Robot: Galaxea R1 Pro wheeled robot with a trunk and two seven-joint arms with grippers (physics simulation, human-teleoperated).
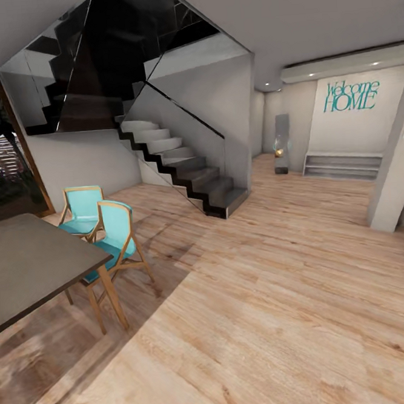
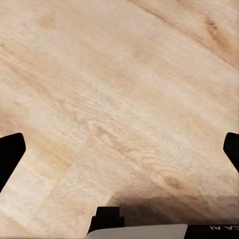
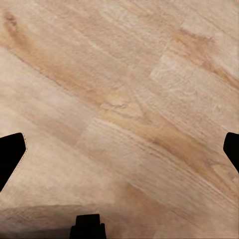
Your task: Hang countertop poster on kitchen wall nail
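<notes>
The poster and the kitchen countertop are out of view. I am in a living area with a light wooden floor (image 1: pixel 282 293). My left gripper (image 2: pixel 119 149) hangs open over bare floor planks, its two black fingertips (image 2: pixel 10 154) far apart at the picture's edges. My right gripper (image 3: pixel 119 149) is open in the same way above the floor, with nothing between its fingertips (image 3: pixel 11 152).
A grey dining table (image 1: pixel 31 264) stands at the near left with two turquoise wooden chairs (image 1: pixel 113 233) beside it. A dark staircase (image 1: pixel 181 167) with a glass rail rises in the middle. A white pillar (image 1: pixel 394 174) stands right; a "Welcome HOME" wall sign (image 1: pixel 350 96) and low shelf (image 1: pixel 342 165) lie beyond.
</notes>
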